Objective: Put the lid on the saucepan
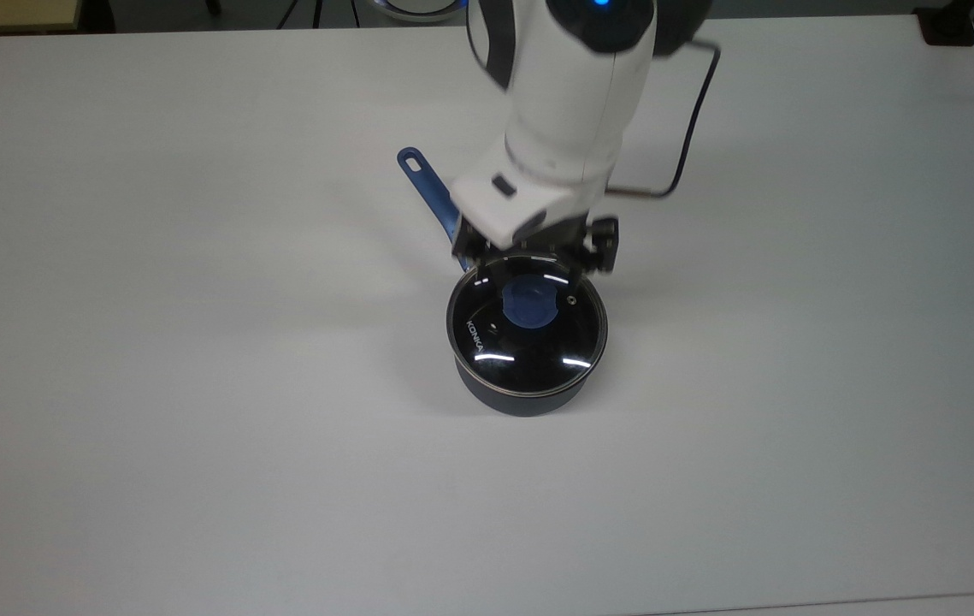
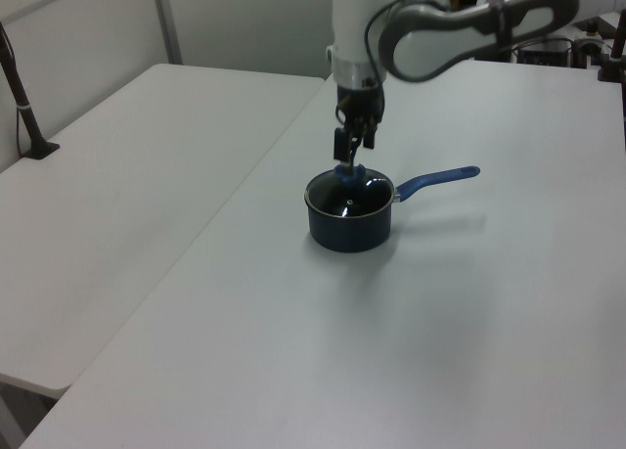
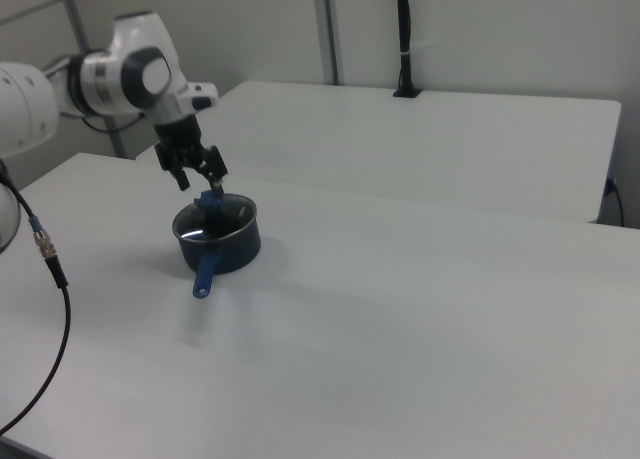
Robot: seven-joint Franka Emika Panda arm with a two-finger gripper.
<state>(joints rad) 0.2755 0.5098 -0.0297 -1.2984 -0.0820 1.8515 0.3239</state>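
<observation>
Top view: the glass lid (image 1: 527,325) is sitting flat on the dark saucepan (image 1: 521,395) at the middle of the white worktop (image 1: 196,342), its blue knob (image 1: 529,303) showing bare. The gripper (image 1: 534,257) is hovering just above the knob, fingers spread and holding nothing. The saucepan's blue handle (image 1: 427,188) is pointing to the far left.

- "KONKA" in white letters on the lid (image 1: 528,334), printed on the glass near the rim at the top view's left, running along the edge
- no other legible text
</observation>
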